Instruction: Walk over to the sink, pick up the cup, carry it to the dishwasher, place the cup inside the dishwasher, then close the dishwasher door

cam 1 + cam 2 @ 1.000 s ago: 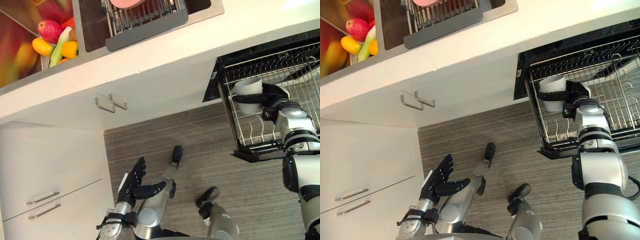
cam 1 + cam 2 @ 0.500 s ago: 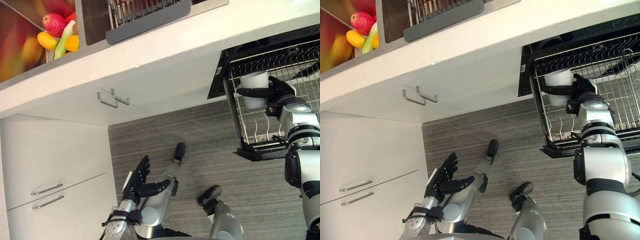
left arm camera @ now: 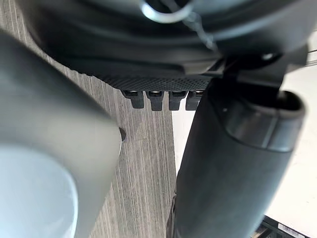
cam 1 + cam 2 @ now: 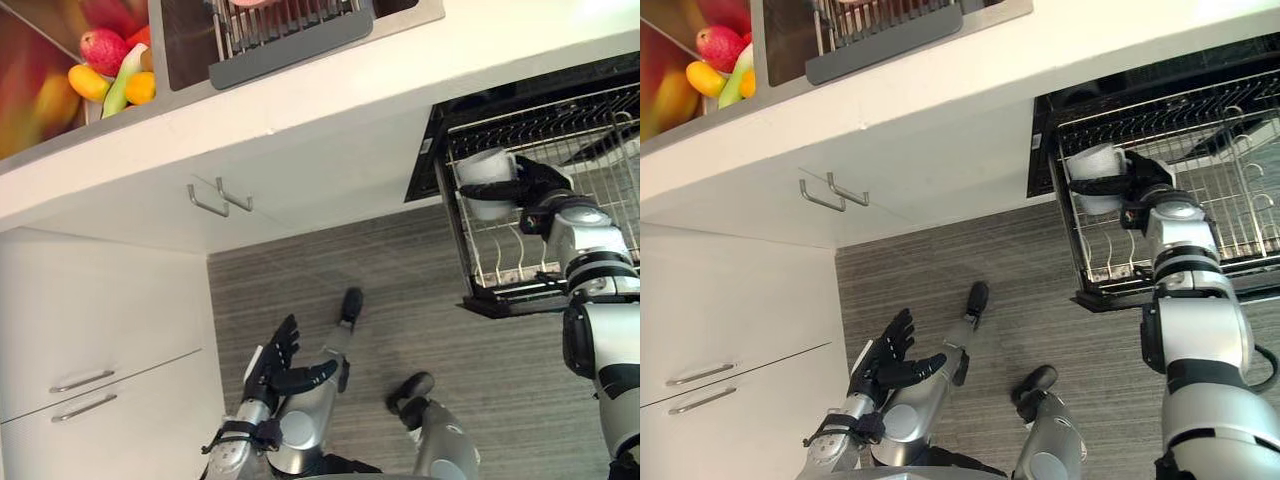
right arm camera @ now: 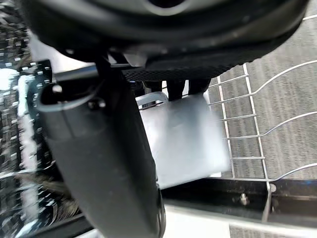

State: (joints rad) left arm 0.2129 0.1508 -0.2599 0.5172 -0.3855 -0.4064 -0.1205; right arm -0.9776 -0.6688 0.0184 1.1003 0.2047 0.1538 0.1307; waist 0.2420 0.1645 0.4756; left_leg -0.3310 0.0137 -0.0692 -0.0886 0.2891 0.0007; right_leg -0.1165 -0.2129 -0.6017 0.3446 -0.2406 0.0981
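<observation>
A white cup (image 4: 487,171) sits at my right hand (image 4: 532,186), whose fingers and thumb are spread open round it over the near-left corner of the pulled-out wire dishwasher rack (image 4: 560,150). In the right wrist view the cup (image 5: 185,139) lies against the palm above the rack wires (image 5: 257,124). The dishwasher (image 4: 1080,95) stands open under the white countertop (image 4: 330,90). My left hand (image 4: 280,365) hangs low over the wood floor with its fingers straight and nothing in it; its fingers (image 3: 158,99) show in the left wrist view too.
The sink (image 4: 190,50) with a grey drying rack (image 4: 290,35) lies at the back left, beside a bowl of fruit (image 4: 110,75). White cabinet doors with metal handles (image 4: 220,200) and drawers (image 4: 80,395) stand to my left. Grey wood floor (image 4: 400,280) stretches before the dishwasher.
My right hand has opened round the cup and hardly moved. The whole view has shifted a little. The left hand stays low and open.
</observation>
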